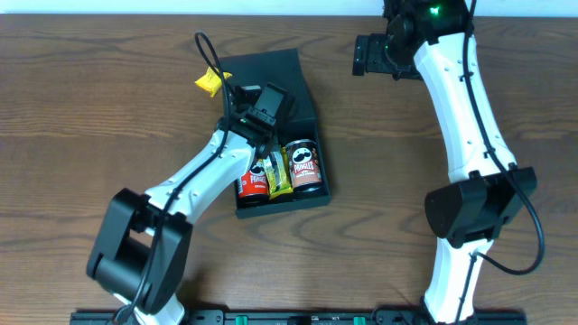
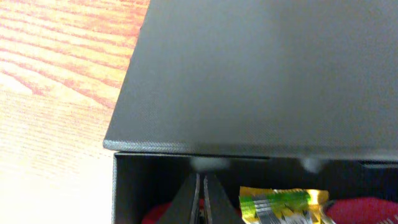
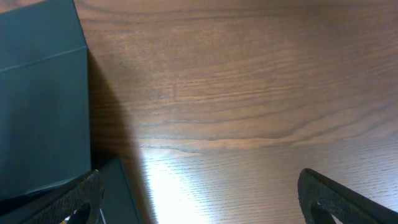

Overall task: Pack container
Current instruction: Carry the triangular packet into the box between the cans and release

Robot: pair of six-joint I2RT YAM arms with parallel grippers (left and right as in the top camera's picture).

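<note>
1. Left tool (image 2: 201, 198): fingers pressed together with nothing visible between them, tips inside the container.
2. Container (image 1: 269, 70): left of centre on the wood surface (image 1: 90, 108), flap lid open. Inside lie a red chip can (image 1: 254, 183), a yellow packet (image 1: 279, 173) and a brown chip can (image 1: 304, 165).
3. Right tool (image 3: 199, 199): spread wide, empty, above the surface just right of the container.
</note>
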